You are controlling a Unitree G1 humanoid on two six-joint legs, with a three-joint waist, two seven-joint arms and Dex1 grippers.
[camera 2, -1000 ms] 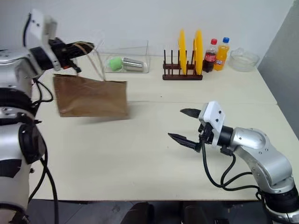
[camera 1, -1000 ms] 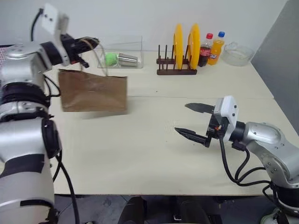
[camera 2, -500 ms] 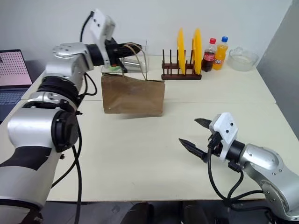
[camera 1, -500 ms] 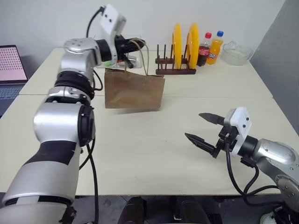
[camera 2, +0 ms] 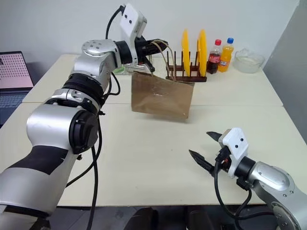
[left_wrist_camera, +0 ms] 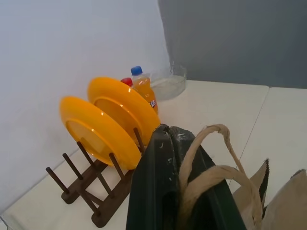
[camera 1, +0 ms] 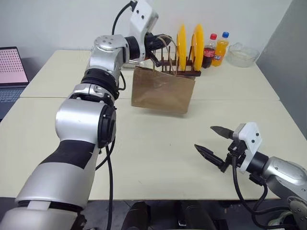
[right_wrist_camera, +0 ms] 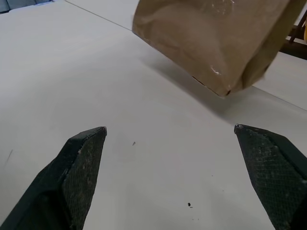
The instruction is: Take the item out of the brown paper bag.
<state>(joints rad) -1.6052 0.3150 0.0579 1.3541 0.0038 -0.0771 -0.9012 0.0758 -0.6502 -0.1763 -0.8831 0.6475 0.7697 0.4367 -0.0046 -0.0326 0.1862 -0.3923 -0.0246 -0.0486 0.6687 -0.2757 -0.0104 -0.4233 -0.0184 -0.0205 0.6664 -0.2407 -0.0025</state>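
Above the table point(camera 1: 144, 158), in front of the plate rack point(camera 1: 180, 73) | we are holding the brown paper bag point(camera 1: 163, 91) up by its handles point(left_wrist_camera: 211, 167), left gripper point(camera 2: 156, 46) clenched on them | we are keeping our right gripper point(camera 1: 214, 142) spread wide, empty, near the front edge.

The brown paper bag point(camera 1: 163, 90) hid whatever it held, and its top corner covered part of the plate rack point(camera 1: 178, 72) behind.
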